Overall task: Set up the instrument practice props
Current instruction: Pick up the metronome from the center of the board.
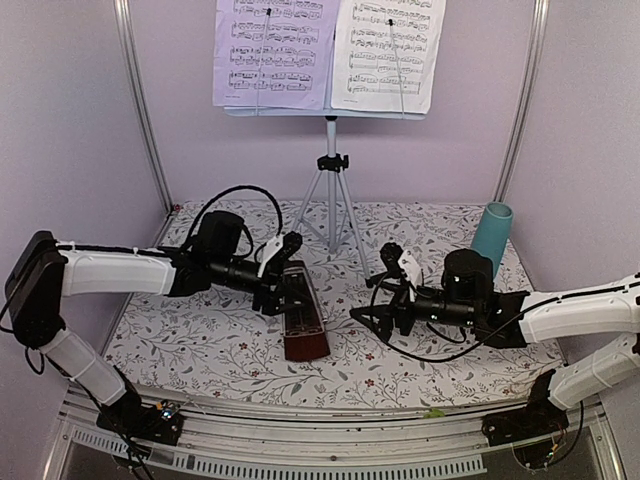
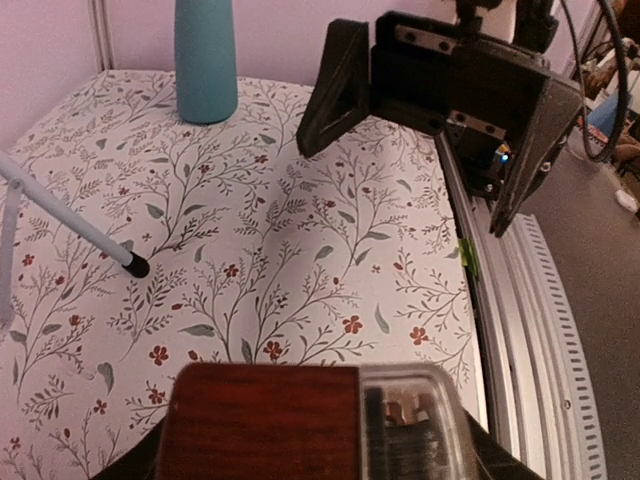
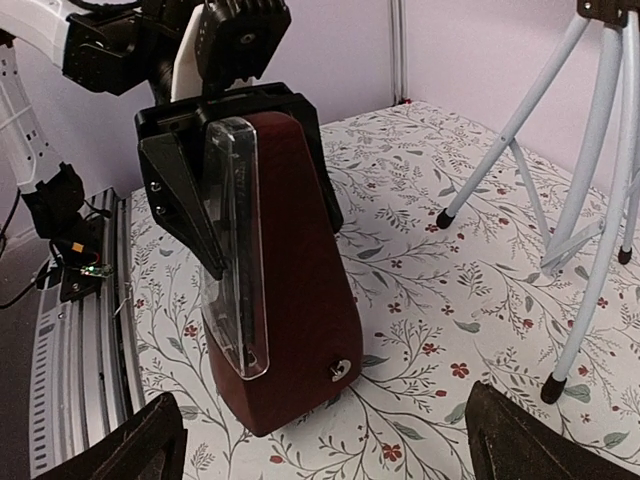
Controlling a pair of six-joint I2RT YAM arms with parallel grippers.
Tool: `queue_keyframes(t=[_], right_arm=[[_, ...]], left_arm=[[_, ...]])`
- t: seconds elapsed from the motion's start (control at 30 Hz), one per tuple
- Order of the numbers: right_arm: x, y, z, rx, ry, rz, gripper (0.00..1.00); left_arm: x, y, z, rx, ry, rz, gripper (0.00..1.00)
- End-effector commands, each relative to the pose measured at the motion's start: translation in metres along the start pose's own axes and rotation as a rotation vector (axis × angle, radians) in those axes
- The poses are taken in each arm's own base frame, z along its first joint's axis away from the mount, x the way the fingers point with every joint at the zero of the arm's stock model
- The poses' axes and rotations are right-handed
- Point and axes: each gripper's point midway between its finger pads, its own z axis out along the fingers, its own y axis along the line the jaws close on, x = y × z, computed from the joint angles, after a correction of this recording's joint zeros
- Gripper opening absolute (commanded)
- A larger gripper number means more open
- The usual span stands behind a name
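Metronome (image 3: 285,300) may topple if left hand (image 3: 250,185), clamped near its top, releases unevenly; right hand (image 1: 384,295) gapes empty.

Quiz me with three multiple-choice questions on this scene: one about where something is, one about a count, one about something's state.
1. Where is the teal cup? A. near left corner B. dead centre C. far right of the table
2. How many sheet-music pages rest on the music stand? A. one B. two C. four
3. How is the metronome? A. upright, left end effector closed around it B. lying flat C. standing untouched
Answers: C, it stands far back on the right; B, two pages sit side by side; A, the right wrist view shows it upright just above the table, gripped on both sides.
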Motion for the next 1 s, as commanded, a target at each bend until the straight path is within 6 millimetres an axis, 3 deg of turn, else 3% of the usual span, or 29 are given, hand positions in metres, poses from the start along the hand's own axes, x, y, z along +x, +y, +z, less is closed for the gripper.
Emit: queue_keyframes(t=[0.0, 0.27, 0.5, 0.7, 0.97], right_arm=[[0.0, 0.024, -0.002, -0.135, -0.01, -0.006, 0.99], [0.002, 0.031, -0.012, -0.164, 0.01, -0.007, 0.94], [-0.013, 0.051, -0.032, -0.285, -0.061, 0.014, 0.95], [-0.021, 0.064, -0.066, -0.345, -0.249, -0.079, 0.93], [-0.03, 0.069, -0.06, -0.372, -0.28, -0.16, 0.88]], left_arm=[[-0.056, -0.035, 0.001, 0.125, -0.136, 0.214, 0.24], [-0.093, -0.063, -0.01, 0.18, -0.18, 0.331, 0.16], [-0.134, -0.091, -0.015, 0.214, -0.115, 0.403, 0.15], [-0.15, -0.118, -0.019, 0.218, -0.006, 0.43, 0.15], [-0.167, -0.141, -0.02, 0.212, 0.046, 0.475, 0.14]])
